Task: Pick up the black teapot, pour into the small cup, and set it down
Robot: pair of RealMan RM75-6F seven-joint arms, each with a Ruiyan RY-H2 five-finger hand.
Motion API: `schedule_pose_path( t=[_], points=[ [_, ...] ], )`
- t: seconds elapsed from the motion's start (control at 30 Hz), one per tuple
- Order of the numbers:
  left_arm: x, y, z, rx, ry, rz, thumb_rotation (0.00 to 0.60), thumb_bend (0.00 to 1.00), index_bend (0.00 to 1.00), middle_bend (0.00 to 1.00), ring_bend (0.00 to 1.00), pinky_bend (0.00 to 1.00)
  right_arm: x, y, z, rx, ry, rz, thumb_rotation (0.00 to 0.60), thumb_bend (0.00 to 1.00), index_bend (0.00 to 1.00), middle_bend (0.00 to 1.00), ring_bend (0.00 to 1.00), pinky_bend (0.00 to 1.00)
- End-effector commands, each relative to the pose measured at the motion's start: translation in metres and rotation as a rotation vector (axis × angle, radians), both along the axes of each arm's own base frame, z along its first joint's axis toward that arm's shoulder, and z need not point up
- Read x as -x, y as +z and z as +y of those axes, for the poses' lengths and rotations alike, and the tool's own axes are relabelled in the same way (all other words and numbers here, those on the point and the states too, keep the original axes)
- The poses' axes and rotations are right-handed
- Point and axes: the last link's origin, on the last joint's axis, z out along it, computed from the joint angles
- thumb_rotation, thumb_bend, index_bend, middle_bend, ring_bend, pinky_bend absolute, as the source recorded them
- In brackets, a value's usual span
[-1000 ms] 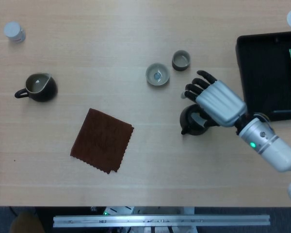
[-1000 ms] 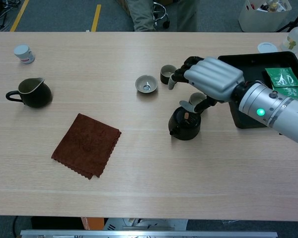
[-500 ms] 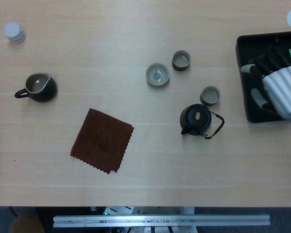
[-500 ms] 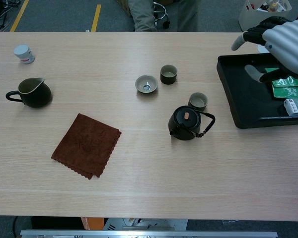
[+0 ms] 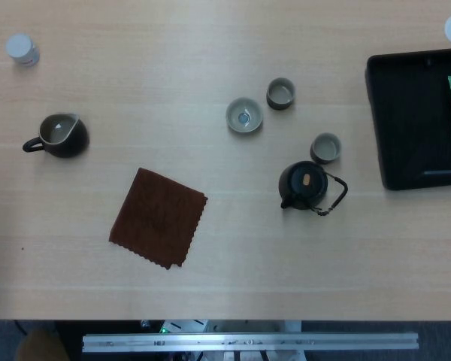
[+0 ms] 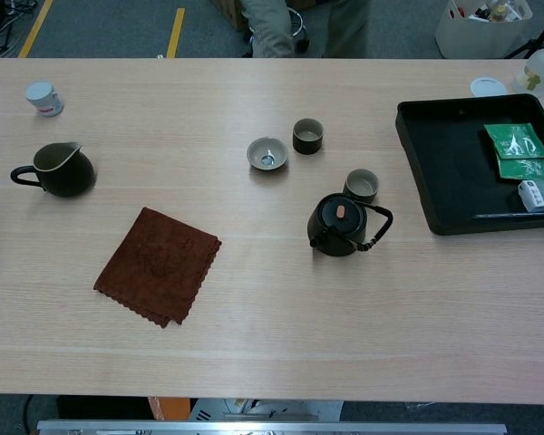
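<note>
Neither of the robot's arms appears in the head view or the chest view. The left hand and the right hand both lie outside the two views, so their pose cannot be told.

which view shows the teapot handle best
The chest view: the black teapot appears from a slant, so its looped handle stands out to its right against the table. The head view looks straight down on the teapot, showing lid and spout clearly, but the handle looks thin and flattened.
</note>
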Motion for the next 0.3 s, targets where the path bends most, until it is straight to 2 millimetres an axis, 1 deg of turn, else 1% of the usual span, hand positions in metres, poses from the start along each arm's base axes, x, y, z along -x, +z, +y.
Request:
schedule_pose_path(
  t=[0.03,0.17,0.3],
  points=[
    [-0.0032,-0.0028,0.0012,0.006,-0.013,-0.001,0.600,0.39,0.15,0.21,0.18,0.19,0.0089,0.0086,0.0106,0.016,-0.030,0.006,0.600,0.40,0.30,0.35,0.21,0.12],
    [-0.0040,-0.0050,0.0022,0.014,-0.015,0.000,0.600,0.39,0.15,0.21,0.18,0.19,0.0129,0.0115,0.0147,0.020,-0.043,-0.001,0.600,0.40,0.30,0.35,0.21,0.12],
    [-0.0038,-0.0053,0.0015,0.012,-0.016,0.003,0.600,0.39,0.15,0.21,0.18,0.19,0.0149,0.0107,0.0143,0.006,-0.052,0.001,0.600,0.40,0.30,0.35,0.21,0.12]
  ],
)
